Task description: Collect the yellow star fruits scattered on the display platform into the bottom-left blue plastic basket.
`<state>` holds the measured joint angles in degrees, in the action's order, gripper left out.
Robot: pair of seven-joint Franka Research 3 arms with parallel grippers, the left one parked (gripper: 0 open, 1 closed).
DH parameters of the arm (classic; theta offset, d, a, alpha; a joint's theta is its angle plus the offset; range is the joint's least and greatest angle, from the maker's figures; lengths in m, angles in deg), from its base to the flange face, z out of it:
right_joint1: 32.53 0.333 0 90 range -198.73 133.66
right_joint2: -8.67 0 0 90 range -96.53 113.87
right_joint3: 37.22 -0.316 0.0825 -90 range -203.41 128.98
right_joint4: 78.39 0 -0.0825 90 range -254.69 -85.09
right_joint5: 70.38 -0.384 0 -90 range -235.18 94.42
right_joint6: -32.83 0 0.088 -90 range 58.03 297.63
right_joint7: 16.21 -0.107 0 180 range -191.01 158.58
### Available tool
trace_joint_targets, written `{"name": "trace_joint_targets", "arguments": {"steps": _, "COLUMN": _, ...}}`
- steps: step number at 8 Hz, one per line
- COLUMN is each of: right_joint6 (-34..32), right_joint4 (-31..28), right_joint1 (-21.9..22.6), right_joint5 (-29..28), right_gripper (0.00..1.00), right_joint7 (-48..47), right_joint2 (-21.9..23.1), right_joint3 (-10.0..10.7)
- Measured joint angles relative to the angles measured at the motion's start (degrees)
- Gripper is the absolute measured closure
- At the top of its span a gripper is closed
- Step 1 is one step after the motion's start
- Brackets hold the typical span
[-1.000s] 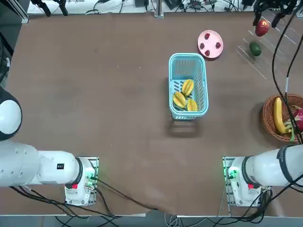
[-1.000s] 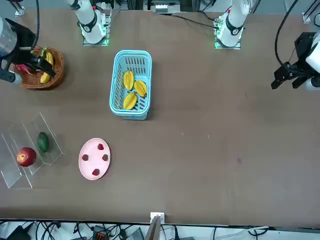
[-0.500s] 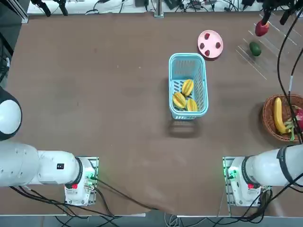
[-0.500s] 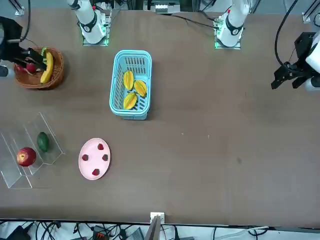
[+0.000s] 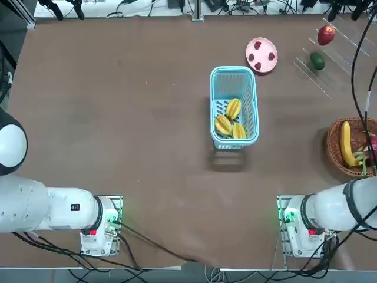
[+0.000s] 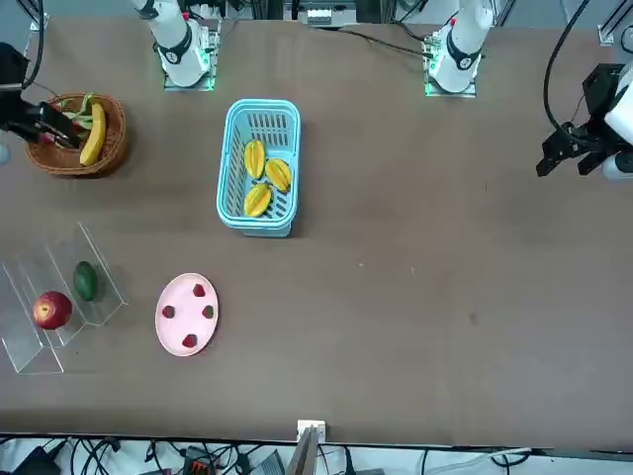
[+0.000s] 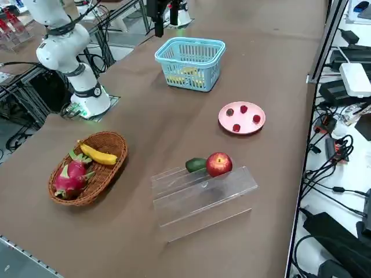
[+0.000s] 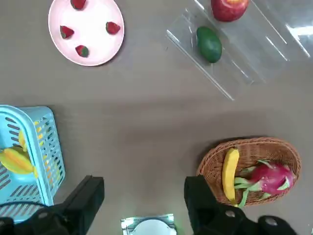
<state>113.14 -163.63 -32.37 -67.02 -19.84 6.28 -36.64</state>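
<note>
Three yellow star fruits — ridged, orange-tinged — lie together in the blue plastic basket; the right claw hangs released, high above the worktop.

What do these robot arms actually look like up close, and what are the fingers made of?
The right arm is glossy white, built of rounded segments with black rings at the joints, on a metal base plate with a green light and black cables trailing off. The right gripper has two flat, matte black fingers, standing open. The left arm looks the same.
</note>
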Motion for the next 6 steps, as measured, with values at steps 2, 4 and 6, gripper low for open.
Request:
{"name": "trace_joint_targets", "arguments": {"steps": 2, "right_joint6": -1.72, "right_joint4": 3.27, "right_joint1": -8.00, "right_joint5": 0.00, "right_gripper": 0.00, "right_joint7": 0.03, "right_joint2": -2.13, "right_joint3": -9.79}}
{"name": "trace_joint_targets", "arguments": {"steps": 4, "right_joint6": -3.92, "right_joint4": 3.77, "right_joint1": -5.92, "right_joint5": 0.00, "right_gripper": 0.00, "right_joint7": 0.02, "right_joint2": -2.53, "right_joint3": -8.66}}
{"name": "trace_joint_targets", "arguments": {"steps": 6, "right_joint6": -3.64, "right_joint4": 2.30, "right_joint1": -2.11, "right_joint5": 0.00, "right_gripper": 0.00, "right_joint7": 0.02, "right_joint2": -1.58, "right_joint3": -4.49}}
